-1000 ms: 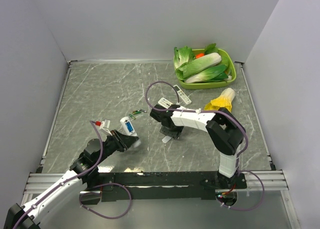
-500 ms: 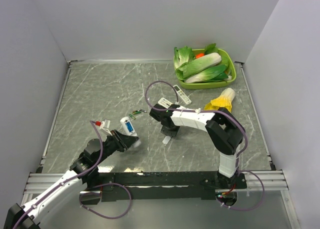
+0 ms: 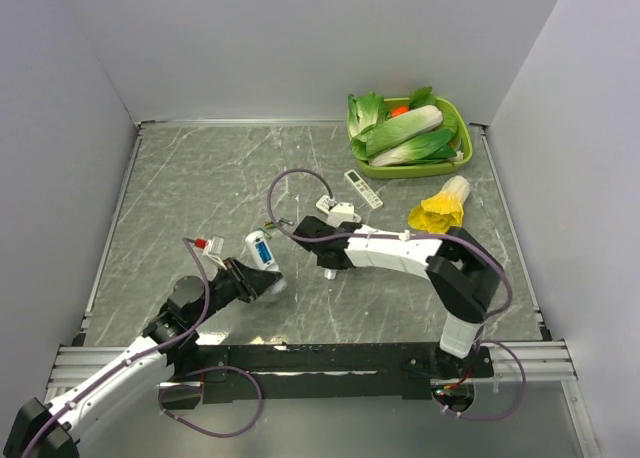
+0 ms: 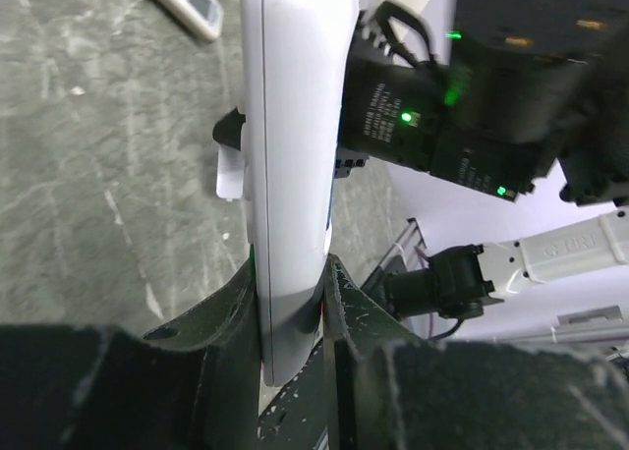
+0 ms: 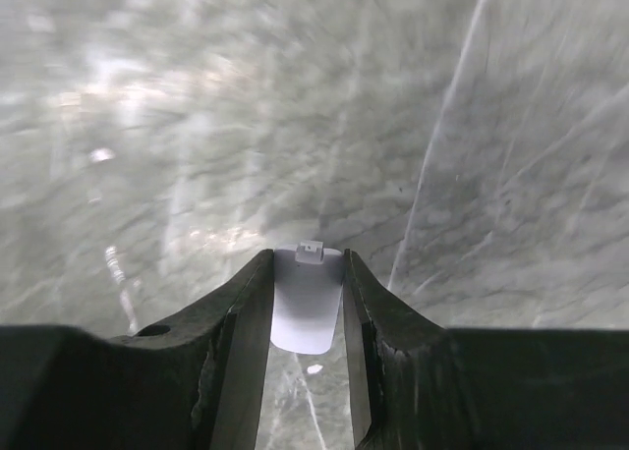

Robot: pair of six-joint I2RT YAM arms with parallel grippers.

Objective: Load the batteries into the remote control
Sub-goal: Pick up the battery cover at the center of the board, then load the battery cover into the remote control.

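Top external: where's the remote control (image 3: 268,270)?
– Near left, clamped in the left gripper (image 3: 255,281). The blue in it is probably the batteries (image 3: 259,250). The right gripper (image 3: 330,270) hangs just right of it.
Left wrist?
– Remote control edge-on, both fingers (image 4: 231,312) pressed on its lower end.
Right wrist?
– Jaws closed on a small white cover plate (image 5: 307,312) above the table (image 5: 147,126).
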